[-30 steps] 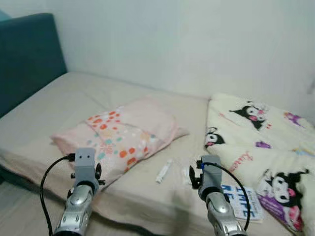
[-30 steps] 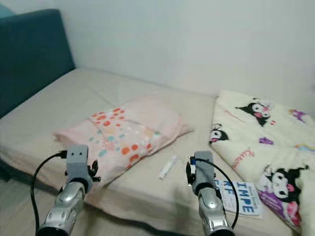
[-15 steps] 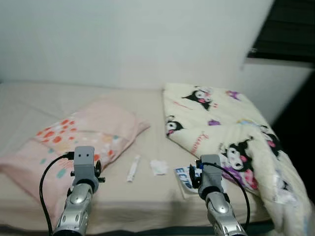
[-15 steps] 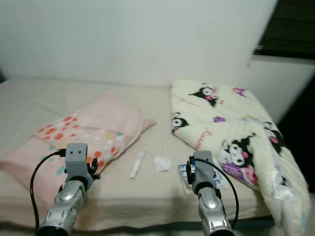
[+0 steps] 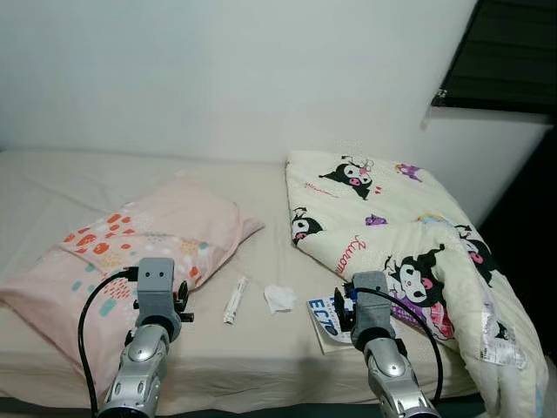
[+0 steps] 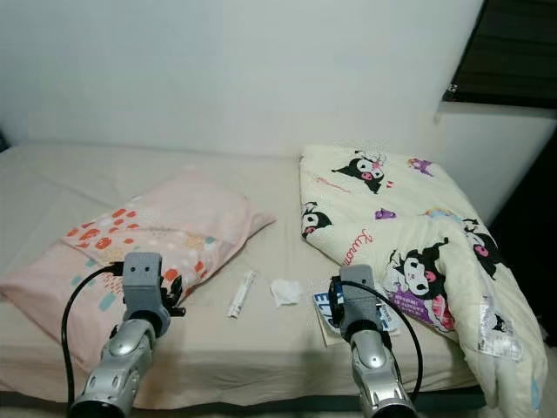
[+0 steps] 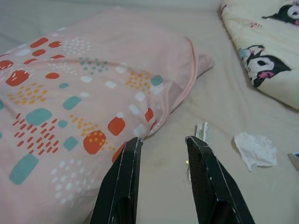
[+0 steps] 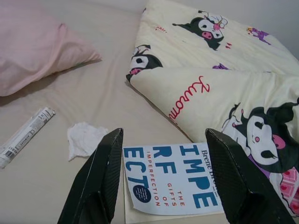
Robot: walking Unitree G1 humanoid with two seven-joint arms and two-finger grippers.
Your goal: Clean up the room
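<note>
**Two empty grippers held over a littered bed**

Both of our grippers are raised side by side above the near edge of the bed (image 5: pixel 52 192), and neither carries anything. Our left gripper (image 7: pixel 162 142) has its black fingers (image 7: pixel 125 172) parted by a narrow gap; it hovers at the corner of the pink pillow (image 7: pixel 79 84), whose cover is dotted with red, orange and teal marks. Our right gripper (image 8: pixel 161 135) has its fingers (image 8: pixel 100 172) spread wide, and between them we see the white book (image 8: pixel 175 179) with large blue letters on its cover. That book lies flat on the beige sheet, partly tucked against the edge of the cream blanket (image 8: pixel 210 79).

Moving outward from the grippers, three loose things sit on the sheet between pillow and blanket. A small white tube or wrapper (image 5: pixel 235 300) lies just off the pillow's corner. Near it is a crumpled white tissue (image 5: pixel 279 297), apart from the tube and close to the book (image 5: pixel 329 316). The pillow (image 5: pixel 139 244) rests on our left side of the bed, tilted so one corner points toward the blanket. The blanket (image 5: pixel 392 235), printed with black-and-white cartoon figures, is loosely bunched on our right side and spills over the bed's far right edge. Behind the bed stands a plain white wall (image 5: pixel 218 70), with a dark window (image 5: pixel 513 52) at upper right.
</note>
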